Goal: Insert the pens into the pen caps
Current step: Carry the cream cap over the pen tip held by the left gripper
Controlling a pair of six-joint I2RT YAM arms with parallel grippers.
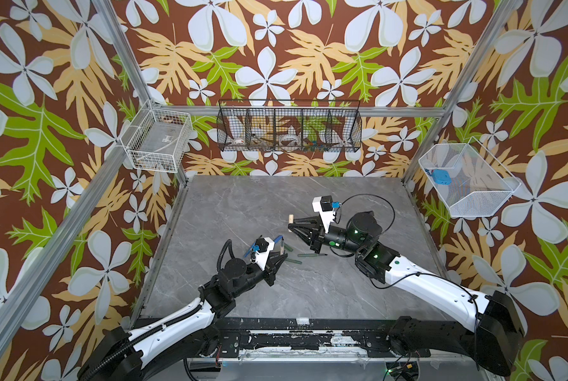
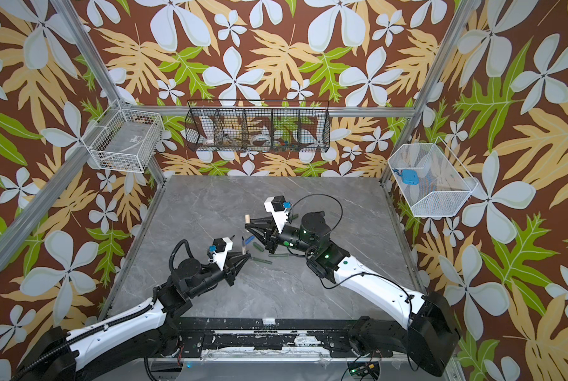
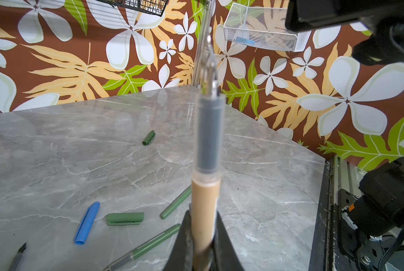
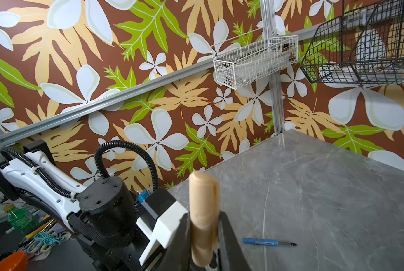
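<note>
My left gripper [image 3: 203, 214] is shut on the tan pen [image 3: 205, 194], which sticks out past the jaws with its grey grip and clear tip away from the gripper. In a top view this gripper [image 1: 283, 255] hangs over the table's middle. My right gripper [image 4: 204, 217] is shut on the tan pen cap [image 4: 202, 201]; in a top view the cap [image 1: 290, 218] shows at the jaw tips, up and right of the pen, apart from it. On the table lie a blue cap [image 3: 87, 223], two green caps [image 3: 125, 218] [image 3: 149, 137], two green pens [image 3: 175, 203] [image 3: 149, 244] and a blue pen [image 4: 266, 242].
The grey marble table [image 1: 243, 204] is walled on three sides. A black wire basket [image 1: 289, 127] hangs on the back wall, a white one [image 1: 159, 140] at the left corner and another [image 1: 464, 179] on the right wall. The black rail [image 1: 292, 336] runs along the front edge.
</note>
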